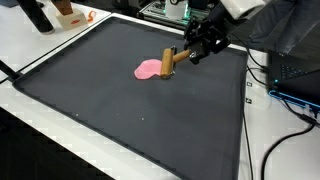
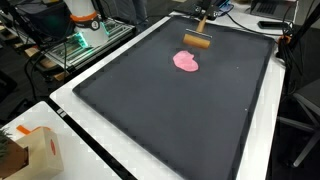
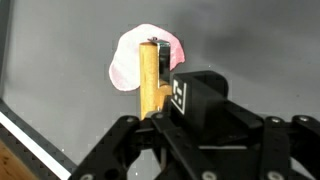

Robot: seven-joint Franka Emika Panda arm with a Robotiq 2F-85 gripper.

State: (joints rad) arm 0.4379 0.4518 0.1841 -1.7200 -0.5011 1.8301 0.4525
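A: Where does the pink dough lie?

B: On the black mat that covers the white surface, nearer the mat's edge where the arm reaches in than the opposite edge. It is a flat, uneven patch, well apart from every corner.

A: And the pincer?

B: Pinching the handle of the wooden roller. In the wrist view the fingers hold the roller's handle, and its far end lies over the dough. In both exterior views the roller is held up clear of the dough, on the arm's side.

A: How should this stroke be handled, in your view?

B: I'd judge that level pressure matters most. Held by its handle, the roller will tend to tip, so either end may lift or dig in. Bring the wrist down until the whole length bears on the dough, then push straight across it, slowly.

A: Any risks?

B: The dough may stick to the wood and peel off the mat, or slide along rather than spread. Light, short passes seem safer than one hard shove. Whether the grip is firm enough to resist twisting I cannot tell.
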